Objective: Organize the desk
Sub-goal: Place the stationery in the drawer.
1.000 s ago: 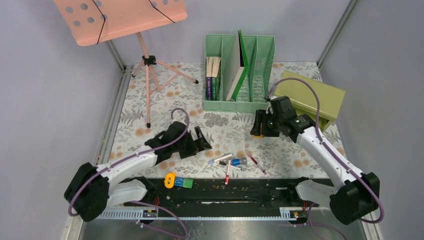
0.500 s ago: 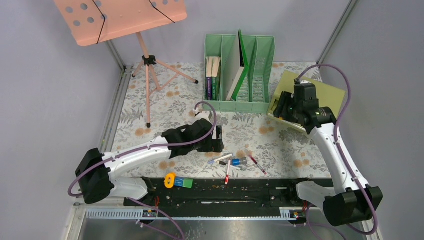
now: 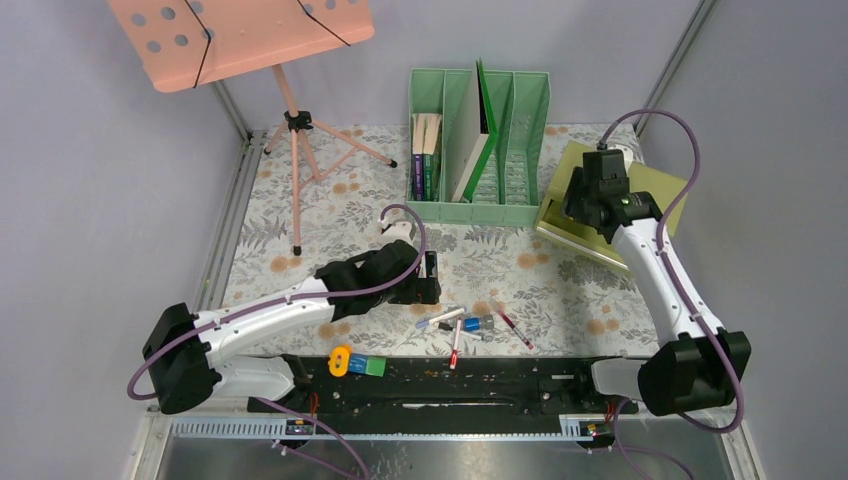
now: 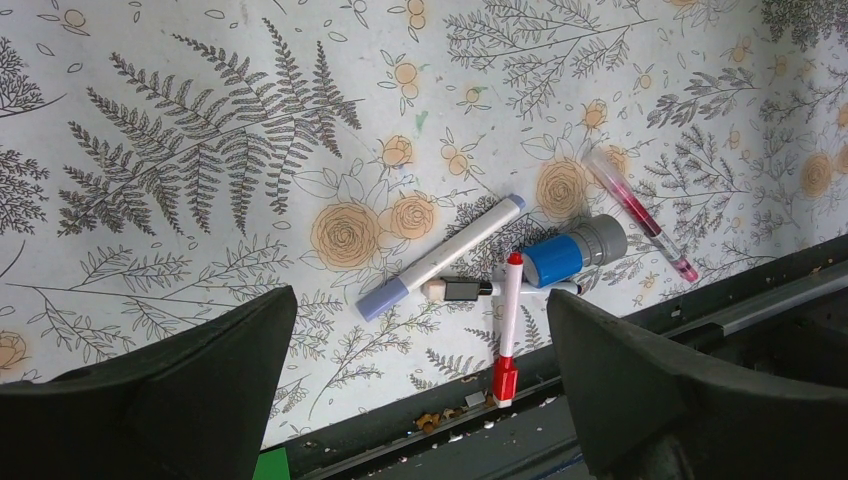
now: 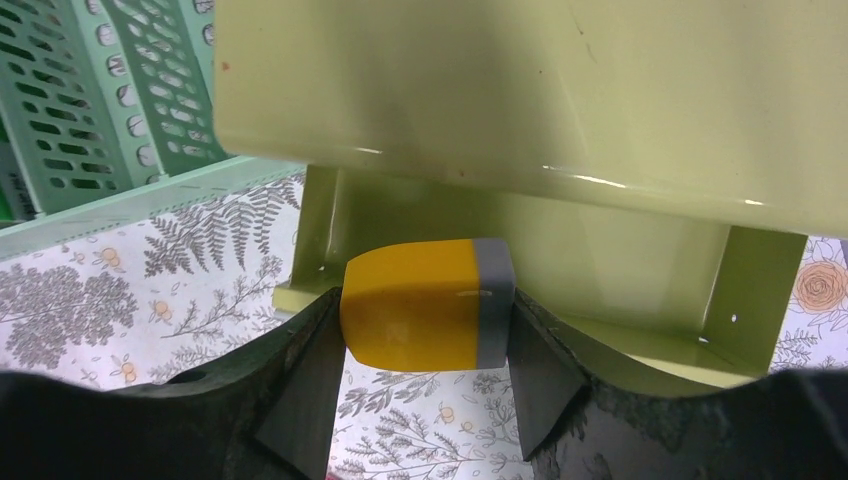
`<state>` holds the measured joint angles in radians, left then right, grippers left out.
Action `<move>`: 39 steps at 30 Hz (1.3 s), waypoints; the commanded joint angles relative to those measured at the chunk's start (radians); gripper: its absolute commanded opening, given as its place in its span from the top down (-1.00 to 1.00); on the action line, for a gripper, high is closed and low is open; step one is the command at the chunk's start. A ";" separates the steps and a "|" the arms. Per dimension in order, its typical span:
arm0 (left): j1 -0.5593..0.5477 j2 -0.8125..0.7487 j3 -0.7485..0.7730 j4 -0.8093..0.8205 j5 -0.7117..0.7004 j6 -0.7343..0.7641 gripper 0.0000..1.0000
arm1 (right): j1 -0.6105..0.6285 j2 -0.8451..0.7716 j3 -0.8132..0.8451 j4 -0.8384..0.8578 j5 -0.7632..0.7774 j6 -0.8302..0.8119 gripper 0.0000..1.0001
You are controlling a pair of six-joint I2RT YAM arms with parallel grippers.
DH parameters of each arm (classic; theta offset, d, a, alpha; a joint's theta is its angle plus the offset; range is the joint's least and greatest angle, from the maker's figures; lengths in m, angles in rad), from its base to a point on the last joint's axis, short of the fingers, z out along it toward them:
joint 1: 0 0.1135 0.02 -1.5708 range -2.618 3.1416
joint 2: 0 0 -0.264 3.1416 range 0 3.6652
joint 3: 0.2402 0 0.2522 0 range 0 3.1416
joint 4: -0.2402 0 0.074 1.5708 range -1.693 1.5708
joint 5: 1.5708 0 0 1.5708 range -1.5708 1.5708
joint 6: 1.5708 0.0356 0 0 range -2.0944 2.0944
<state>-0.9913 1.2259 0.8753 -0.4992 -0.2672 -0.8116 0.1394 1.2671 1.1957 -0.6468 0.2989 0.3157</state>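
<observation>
Right wrist view: the right fingers are clamped on a yellow block with a grey end, at the open front of the olive-green drawer box on the far right of the bench. A green file rack stands just left of the box. Left wrist view: the left fingers are spread wide and empty above a white marker, a red-capped pen, a blue-and-grey cylinder and a red pen, clustered near the fern-printed bench's near edge.

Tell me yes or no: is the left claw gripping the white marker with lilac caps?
No, the left claw stands open while the white marker with lilac caps lies flat on the fern-printed desk.
</observation>
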 commanded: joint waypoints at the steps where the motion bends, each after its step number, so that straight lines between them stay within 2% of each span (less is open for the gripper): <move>1: -0.005 -0.021 -0.001 0.034 -0.024 0.006 -0.98 | -0.016 0.038 0.009 0.067 0.043 0.010 0.48; 13: -0.004 -0.029 -0.016 0.040 -0.016 0.006 -0.97 | -0.026 0.097 -0.070 0.129 0.019 0.013 0.49; 20: -0.006 -0.036 -0.015 0.050 0.000 0.022 -0.97 | -0.027 0.106 -0.091 0.147 0.033 0.001 0.39; 22: -0.006 -0.044 -0.019 0.070 0.012 0.032 -0.97 | -0.027 0.103 -0.093 0.145 0.027 -0.004 0.27; 31: -0.004 -0.129 -0.074 0.152 0.024 0.068 -0.97 | -0.027 0.050 -0.109 0.148 0.017 -0.015 -0.64; 34: -0.004 -0.171 -0.089 0.174 0.022 0.077 -0.97 | -0.027 0.032 -0.110 0.142 0.012 -0.017 -0.77; 39: -0.004 -0.223 -0.124 0.229 0.020 0.082 -0.98 | -0.027 -0.005 -0.103 0.118 -0.026 -0.017 -0.84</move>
<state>-0.9913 1.0504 0.7715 -0.3660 -0.2512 -0.7513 0.1177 1.3117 1.0882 -0.5251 0.2939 0.3065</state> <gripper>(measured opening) 0.988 0.913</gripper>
